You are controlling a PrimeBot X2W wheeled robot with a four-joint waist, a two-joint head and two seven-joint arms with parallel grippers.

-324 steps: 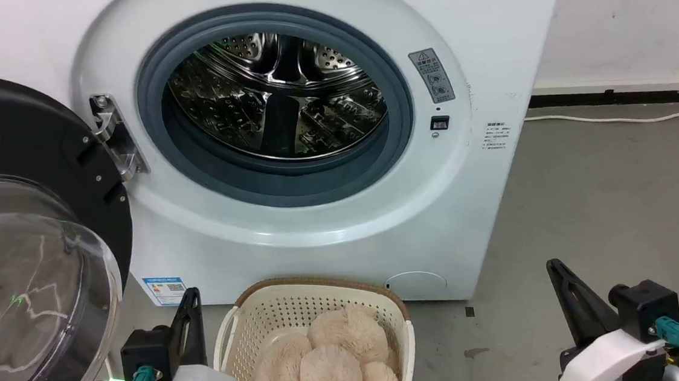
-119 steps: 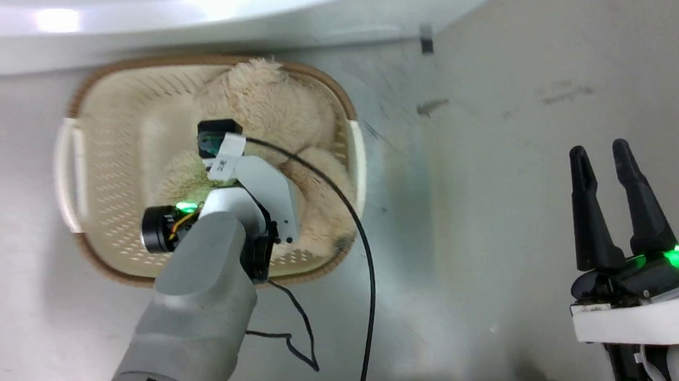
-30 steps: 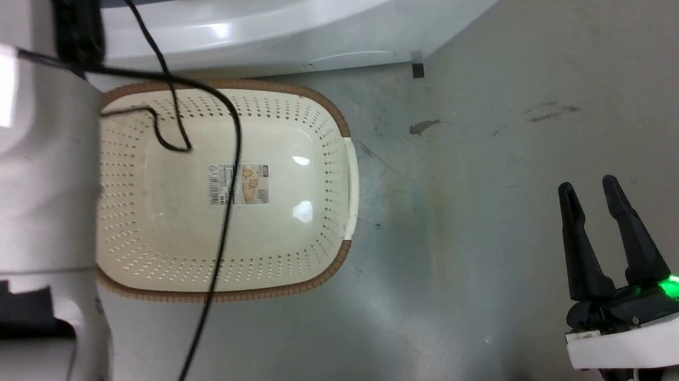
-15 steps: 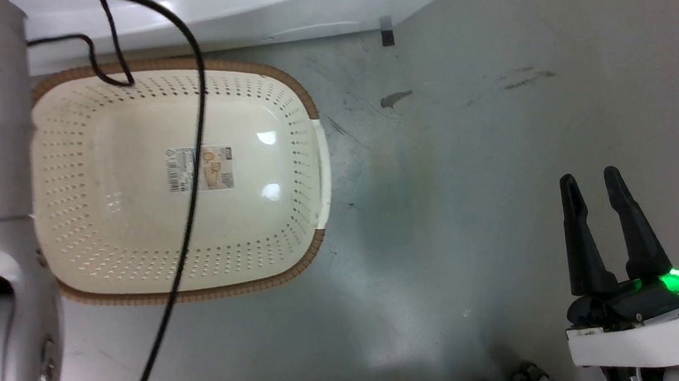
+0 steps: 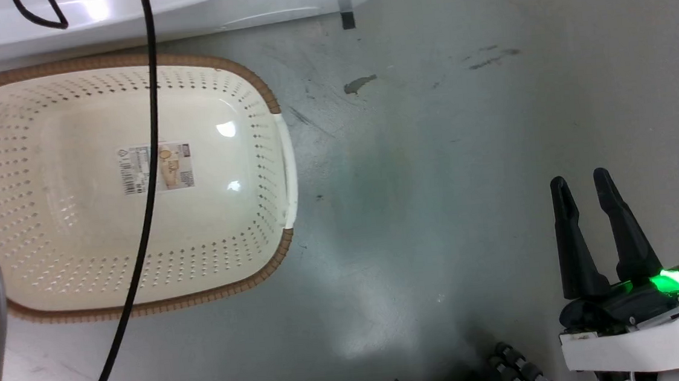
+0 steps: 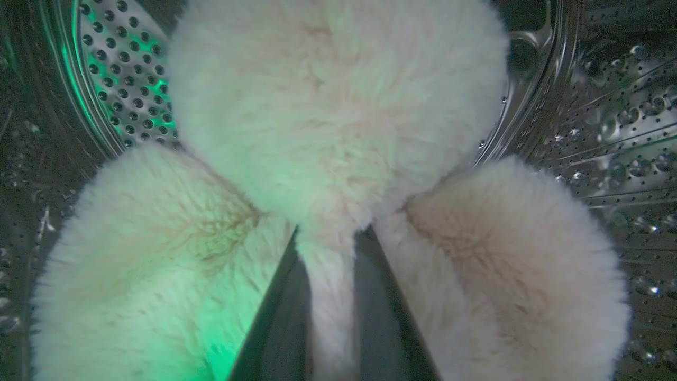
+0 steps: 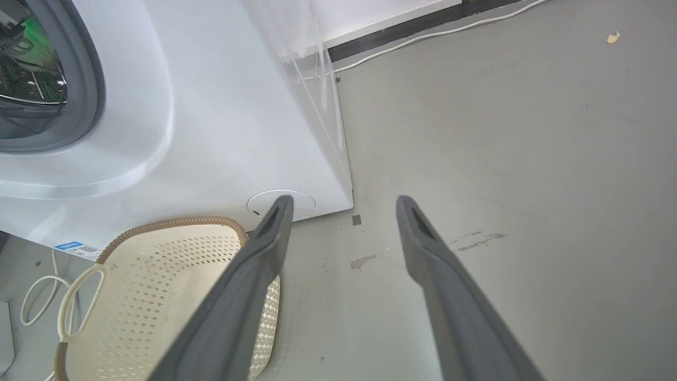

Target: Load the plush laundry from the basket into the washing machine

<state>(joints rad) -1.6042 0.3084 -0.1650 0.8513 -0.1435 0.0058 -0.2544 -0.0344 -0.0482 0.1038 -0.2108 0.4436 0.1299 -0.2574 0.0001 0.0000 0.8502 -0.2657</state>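
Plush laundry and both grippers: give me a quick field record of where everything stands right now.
plush laundry: inside the steel drum
left gripper: in the drum, fingers shut on a strip of the plush laundry
right gripper: open, holding nothing, above the floor
basket: on the floor by the washing machine, no laundry in it
likely next: open the left gripper and withdraw

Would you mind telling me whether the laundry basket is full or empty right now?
Empty. The basket shows its bare perforated bottom and barcode label; the plush laundry is inside the steel drum.
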